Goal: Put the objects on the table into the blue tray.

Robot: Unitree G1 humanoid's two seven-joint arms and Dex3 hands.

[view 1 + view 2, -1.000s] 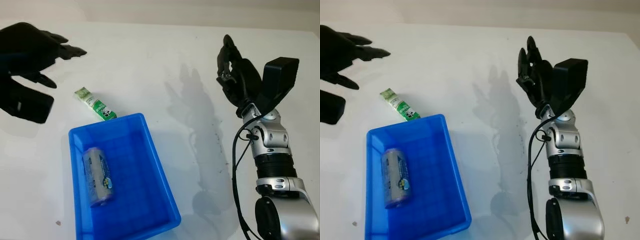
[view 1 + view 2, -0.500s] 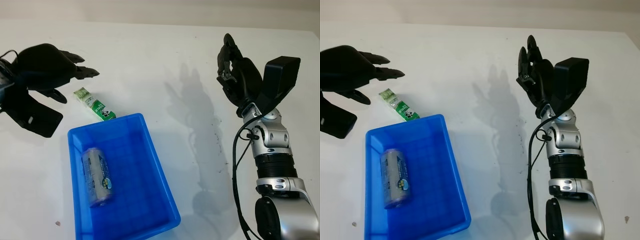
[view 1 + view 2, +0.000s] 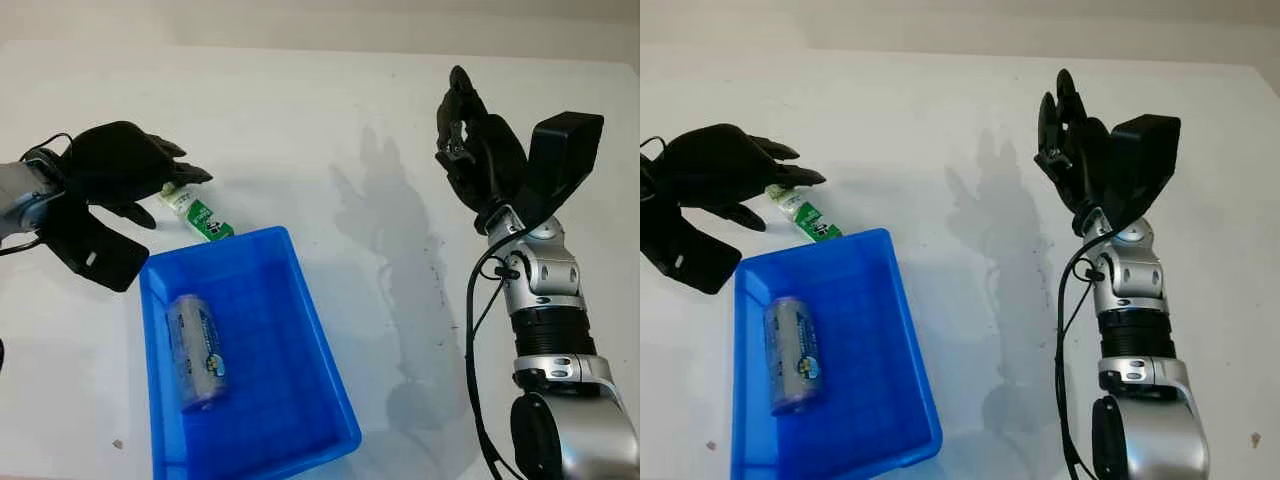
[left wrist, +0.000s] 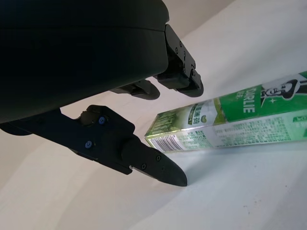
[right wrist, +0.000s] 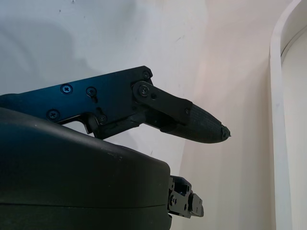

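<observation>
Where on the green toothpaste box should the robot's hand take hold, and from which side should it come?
Grip the green toothpaste box across its narrow width near the free end, coming from the side. It lies flat on the table, its other end by the blue tray wall. The left hand, open, hovers at that free end.

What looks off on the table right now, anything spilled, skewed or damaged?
Nothing is spilled or damaged. The green toothpaste box lies on the table against the blue tray's far rim, not inside yet; the open left hand is at its end. The can lies in the tray. The right hand is raised, open.
</observation>
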